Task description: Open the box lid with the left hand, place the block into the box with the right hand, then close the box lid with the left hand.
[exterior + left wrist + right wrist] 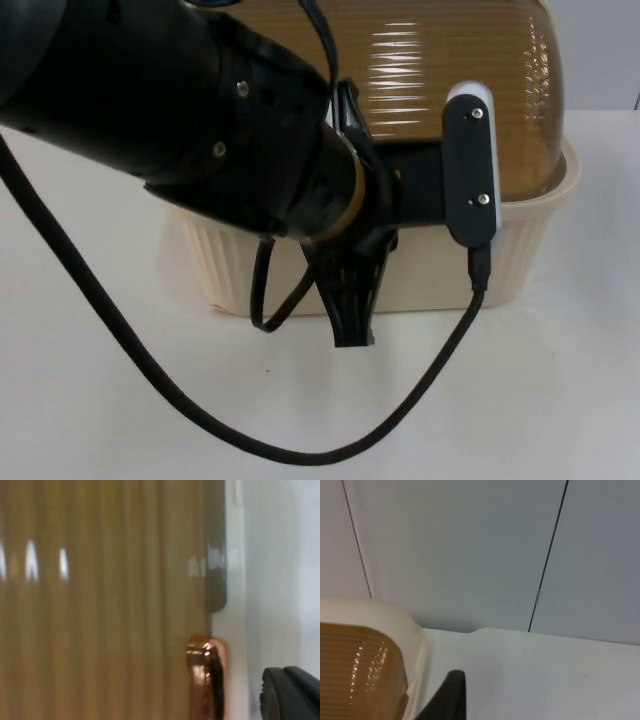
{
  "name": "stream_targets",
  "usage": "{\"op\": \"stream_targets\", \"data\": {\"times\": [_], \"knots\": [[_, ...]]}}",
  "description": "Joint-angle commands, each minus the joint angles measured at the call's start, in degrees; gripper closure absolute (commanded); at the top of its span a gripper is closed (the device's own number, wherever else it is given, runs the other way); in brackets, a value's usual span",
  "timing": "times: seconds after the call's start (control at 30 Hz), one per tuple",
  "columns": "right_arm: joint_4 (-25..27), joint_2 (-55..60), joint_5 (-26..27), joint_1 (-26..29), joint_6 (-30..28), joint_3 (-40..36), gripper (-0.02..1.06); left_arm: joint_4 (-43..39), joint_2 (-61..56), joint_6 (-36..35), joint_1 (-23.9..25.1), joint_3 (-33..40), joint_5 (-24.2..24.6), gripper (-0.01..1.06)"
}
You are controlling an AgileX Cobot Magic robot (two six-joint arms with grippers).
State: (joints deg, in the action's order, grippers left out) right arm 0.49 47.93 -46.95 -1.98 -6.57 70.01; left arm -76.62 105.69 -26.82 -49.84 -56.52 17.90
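Observation:
The box has a cream ribbed base (pixel 440 275) and a domed, amber, ribbed lid (pixel 440 80) that lies down on it. My left arm reaches across the box, and my left gripper (pixel 352 330) points down just in front of the base's front wall, near the table. In the left wrist view the amber lid (pixel 100 605) is very close, with a shiny copper-coloured handle (pixel 207 677) at its edge beside the cream rim (pixel 235 630). My right gripper (pixel 447 697) waits beside a corner of the box (pixel 412 645), facing the wall.
The white table (pixel 540 400) stretches in front of the box and to its right. The grey partition wall (pixel 470 555) stands behind the table edge. The left arm's bulk covers the box's left half in the top view.

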Motion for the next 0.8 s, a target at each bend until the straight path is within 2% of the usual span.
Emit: {"op": "stream_targets", "data": {"times": [0.0, 0.17, 0.3, 0.43, 0.77], "knots": [[-0.49, -0.16, 0.49, 0.09, -0.48, 0.28, 0.0, 0.08, 0.02, -0.01, 0.0, -0.33, 0.97, 1.05], [-0.49, -0.16, 0.49, 0.09, -0.48, 0.28, 0.0, 1.78, -0.46, 0.08, 0.0, -0.93, 2.31, 1.05], [-0.49, -0.16, 0.49, 0.09, -0.48, 0.28, 0.0, 4.57, -1.33, 2.78, 0.0, -0.93, 2.31, 1.05], [-0.49, -0.16, 0.49, 0.09, -0.48, 0.28, 0.0, 12.24, -2.3, 10.24, 0.0, -0.93, 1.7, 1.05], [-0.49, -0.16, 0.25, 0.09, -0.48, 0.28, 0.0, 11.07, -2.3, 10.72, 0.0, -0.93, 0.89, 1.05]]}}
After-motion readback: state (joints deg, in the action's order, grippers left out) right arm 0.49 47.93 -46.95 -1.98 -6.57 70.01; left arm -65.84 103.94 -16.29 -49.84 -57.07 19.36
